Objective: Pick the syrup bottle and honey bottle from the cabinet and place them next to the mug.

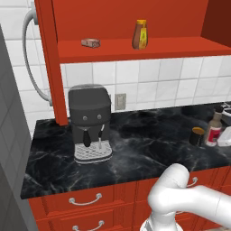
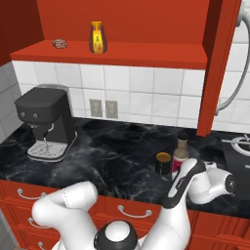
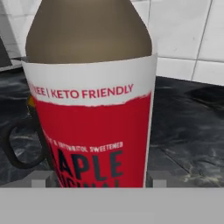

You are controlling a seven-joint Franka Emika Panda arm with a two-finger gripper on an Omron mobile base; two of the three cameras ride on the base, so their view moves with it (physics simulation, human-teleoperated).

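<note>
Red fronts the cabinet (image 1: 135, 47), whose open shelf carries a small flat brown item (image 1: 90, 43) toward its left and, further right, the amber honey bottle (image 1: 140, 34) standing upright with its yellow cap on. Below the shelf, on the black marble table (image 1: 135, 149), a big black coffee machine (image 1: 89, 122) sits at the left end near the red side post. Moving right across a bare stretch of the table, the small black mug (image 1: 197, 136) with its orange-brown top stands upright, and the syrup bottle (image 1: 215, 127) stands just beside it on the right, upright on the table, dark neck above a red label. In the right base view the white arm reaches to that bottle from the front. The hand view looks at the syrup bottle up close, its label reading "KETO FRIENDLY", with the mug's handle showing at its left. The claw (image 3: 99, 180) has a finger tip (image 3: 40, 179) on either side of the bottle's base; whether it pinches the bottle or stands spread cannot be told.
</note>
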